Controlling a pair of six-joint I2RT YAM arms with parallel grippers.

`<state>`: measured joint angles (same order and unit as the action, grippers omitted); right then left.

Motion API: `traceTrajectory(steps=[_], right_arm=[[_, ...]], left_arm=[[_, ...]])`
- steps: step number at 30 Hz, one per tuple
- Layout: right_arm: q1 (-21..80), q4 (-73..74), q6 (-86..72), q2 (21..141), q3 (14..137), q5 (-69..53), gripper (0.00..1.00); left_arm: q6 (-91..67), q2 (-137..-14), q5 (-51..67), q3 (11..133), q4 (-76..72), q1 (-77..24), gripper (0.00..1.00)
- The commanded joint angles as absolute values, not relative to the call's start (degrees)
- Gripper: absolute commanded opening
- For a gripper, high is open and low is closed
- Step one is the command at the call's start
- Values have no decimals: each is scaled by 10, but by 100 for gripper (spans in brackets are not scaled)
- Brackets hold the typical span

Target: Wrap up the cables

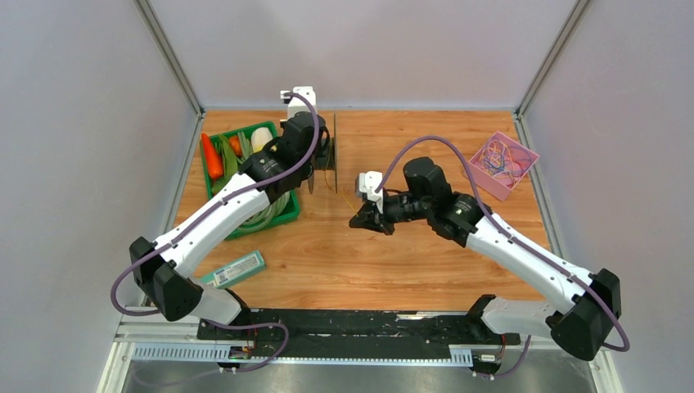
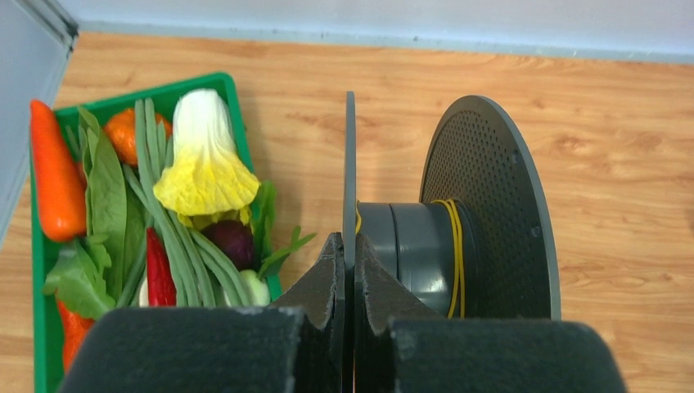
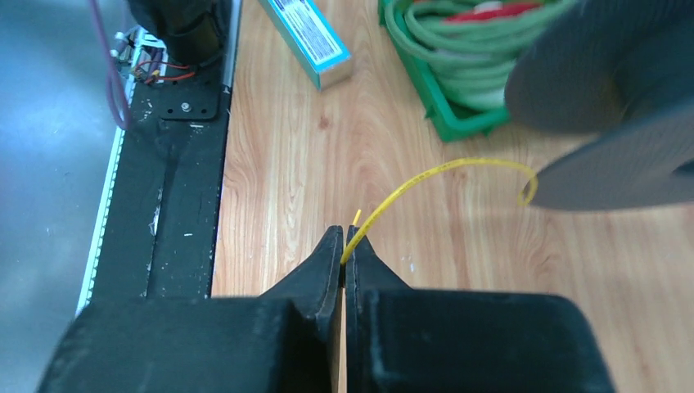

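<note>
Right gripper pinches the yellow cable over the table; left gripper clamps the spool flange edge.

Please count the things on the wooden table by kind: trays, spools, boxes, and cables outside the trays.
Trays: 2 (green plastic tray of vegetables, pink plastic tray of tangled cables)
Spools: 1 (dark grey flanged spool)
Boxes: 1 (teal rectangular box)
Cables outside the trays: 1 (thin yellow cable)
Total: 5
</note>
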<state>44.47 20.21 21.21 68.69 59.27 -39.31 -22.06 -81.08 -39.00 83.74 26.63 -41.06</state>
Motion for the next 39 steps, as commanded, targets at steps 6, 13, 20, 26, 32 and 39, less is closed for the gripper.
traceTrajectory(steps=[6, 13, 20, 26, 32, 39], right_arm=[[465, 215, 410, 641, 689, -397, 0], [429, 171, 487, 670, 720, -336, 0], [375, 150, 515, 705, 758, -344, 0], [330, 178, 527, 727, 787, -373, 0], [277, 203, 526, 744, 790, -405, 0], [207, 206, 462, 753, 764, -418, 0]], left_arm=[[-251, -809, -328, 829, 261, -401, 0], [-195, -765, -157, 747, 193, -401, 0], [-94, -700, -4, 665, 129, -401, 0], [-24, -658, 175, 634, 114, -401, 0], [-25, -629, 265, 633, 122, -400, 0], [-134, -579, 302, 627, 53, -366, 0]])
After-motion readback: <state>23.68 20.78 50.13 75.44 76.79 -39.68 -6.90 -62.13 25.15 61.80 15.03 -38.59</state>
